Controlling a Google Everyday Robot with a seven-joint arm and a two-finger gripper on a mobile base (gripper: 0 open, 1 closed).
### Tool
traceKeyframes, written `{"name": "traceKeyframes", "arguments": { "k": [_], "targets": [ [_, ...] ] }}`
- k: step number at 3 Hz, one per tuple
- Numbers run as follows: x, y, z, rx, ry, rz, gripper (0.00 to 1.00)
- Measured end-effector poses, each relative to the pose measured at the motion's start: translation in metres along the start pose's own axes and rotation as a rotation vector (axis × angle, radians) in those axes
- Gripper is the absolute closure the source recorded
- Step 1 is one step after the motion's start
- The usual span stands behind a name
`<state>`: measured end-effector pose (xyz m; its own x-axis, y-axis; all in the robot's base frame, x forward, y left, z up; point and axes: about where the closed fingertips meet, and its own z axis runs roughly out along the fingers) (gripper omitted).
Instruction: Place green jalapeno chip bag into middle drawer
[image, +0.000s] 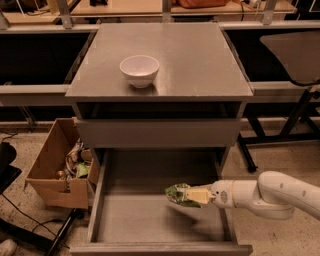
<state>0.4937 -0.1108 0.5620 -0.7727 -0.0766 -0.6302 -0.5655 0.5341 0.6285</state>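
Note:
The green jalapeno chip bag (178, 195) is a small glossy green packet just above the right half of the open middle drawer (130, 215), a wide grey tray pulled out at the bottom of the cabinet. My gripper (192, 195) reaches in from the right on a white arm (265, 195) and its pale fingers are opening at the bag's right end. The bag hangs slightly above the drawer floor and casts a shadow below it.
A white bowl (139, 70) stands on the grey cabinet top (200, 60). The shut upper drawer front (157, 132) sits above the open one. A cardboard box (55, 167) with clutter stands on the floor at the left. Table legs stand at the right.

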Motion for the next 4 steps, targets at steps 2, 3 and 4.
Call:
{"name": "traceKeyframes", "arguments": {
  "k": [2, 3, 4],
  "targets": [
    [0.0, 0.0, 0.0, 0.0, 0.0, 0.0, 0.0],
    [-0.01, 0.018, -0.001, -0.054, 0.032, -0.06, 0.0],
    [-0.037, 0.049, -0.03, -0.092, 0.129, -0.186, 0.0]
  ]
}}
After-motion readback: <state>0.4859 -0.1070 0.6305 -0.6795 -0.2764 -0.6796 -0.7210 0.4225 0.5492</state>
